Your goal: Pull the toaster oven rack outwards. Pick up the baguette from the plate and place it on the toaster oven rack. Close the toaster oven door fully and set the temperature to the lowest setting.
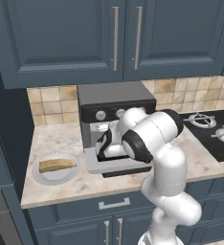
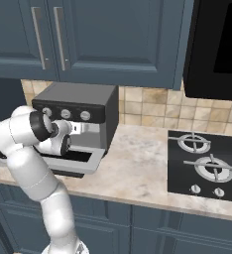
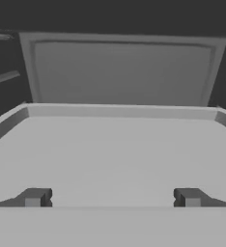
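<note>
Gripper (image 3: 112,198) jaws spread fully wide, empty, tips low over the rack (image 3: 115,149) inside toaster oven (image 1: 115,98), w/ door (image 1: 117,165) down.

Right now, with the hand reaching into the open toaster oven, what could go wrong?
1. The gripper is wide open, fingertips apart over the rack; closing without catching its front edge may mean no pull.
2. The lowered toaster oven door sits under the arm; dropping lower could strike it.
3. The baguette waits on its plate, beside the oven; a wide swing could knock it.
</note>
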Motion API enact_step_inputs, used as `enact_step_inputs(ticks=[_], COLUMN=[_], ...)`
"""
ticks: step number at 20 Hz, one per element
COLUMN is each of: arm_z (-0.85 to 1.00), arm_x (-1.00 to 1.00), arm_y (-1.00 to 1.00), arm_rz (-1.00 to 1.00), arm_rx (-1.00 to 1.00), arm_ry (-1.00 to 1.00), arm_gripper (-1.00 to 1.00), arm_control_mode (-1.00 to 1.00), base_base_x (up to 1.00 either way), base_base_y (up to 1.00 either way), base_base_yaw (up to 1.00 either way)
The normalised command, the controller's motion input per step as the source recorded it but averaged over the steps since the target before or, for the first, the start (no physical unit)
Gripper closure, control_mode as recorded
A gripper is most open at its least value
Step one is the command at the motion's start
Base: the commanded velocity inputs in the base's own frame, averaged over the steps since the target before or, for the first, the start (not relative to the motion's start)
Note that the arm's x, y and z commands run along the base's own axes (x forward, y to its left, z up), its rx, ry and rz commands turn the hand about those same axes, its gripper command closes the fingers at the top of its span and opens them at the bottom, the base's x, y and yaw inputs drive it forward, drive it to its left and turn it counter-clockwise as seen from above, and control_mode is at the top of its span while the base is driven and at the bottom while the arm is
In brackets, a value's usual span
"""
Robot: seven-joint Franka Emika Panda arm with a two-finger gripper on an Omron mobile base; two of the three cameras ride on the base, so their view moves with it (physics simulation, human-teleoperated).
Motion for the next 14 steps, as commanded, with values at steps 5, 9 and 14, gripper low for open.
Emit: enact_step_inputs(ticks=[5, 9, 14], arm_z=[-0.28, -0.37, -0.49], arm_x=[0.16, 0.12, 0.06], arm_y=[0.00, 0.00, 0.00], arm_rz=[0.01, 0.00, 0.00], arm_rx=[0.00, 0.00, 0.00], arm_ry=[0.00, 0.00, 0.01], arm_gripper=[-1.00, -1.00, -1.00], arm_control_mode=[-1.00, -1.00, -1.00], base_base_x=[0.00, 0.00, 0.00], base_base_y=[0.00, 0.00, 0.00], base_base_yaw=[0.00, 0.00, 0.00])
